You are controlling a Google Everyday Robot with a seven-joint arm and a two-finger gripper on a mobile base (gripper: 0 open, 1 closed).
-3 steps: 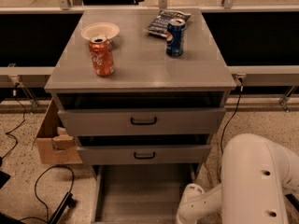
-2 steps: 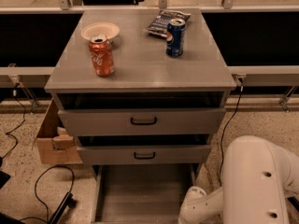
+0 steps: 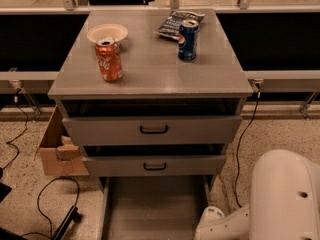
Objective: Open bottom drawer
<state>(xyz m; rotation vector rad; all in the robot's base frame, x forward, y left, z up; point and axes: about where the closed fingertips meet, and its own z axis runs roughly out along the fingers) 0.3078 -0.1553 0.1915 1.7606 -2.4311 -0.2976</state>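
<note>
A grey cabinet [image 3: 150,79] fills the middle of the scene. Its bottom drawer [image 3: 155,209] stands open at the cabinet's foot, the plain grey tray reaching toward the lower edge of the view. The drawer's front panel and handle lie beyond that edge.

Above it in the cabinet sit the middle drawer [image 3: 190,165] and the top drawer [image 3: 200,130], each with a small black loop handle. Dark gaps over both suggest they may be slightly ajar, though that is hard to confirm from this angle.

The robot's white arm [image 3: 285,199] rises at the cabinet's lower right corner, a rounded end just beside the open tray. The gripper is out of sight below the view's edge, so its grip cannot be told.

On the cabinet's top stand a red soda can [image 3: 109,60] at front left and a blue can [image 3: 188,40] at back right. A pale bowl [image 3: 107,33] sits just behind the red can, a snack bag [image 3: 172,24] behind the blue one. A cardboard box [image 3: 57,151] rests on the floor against the cabinet's left side.
</note>
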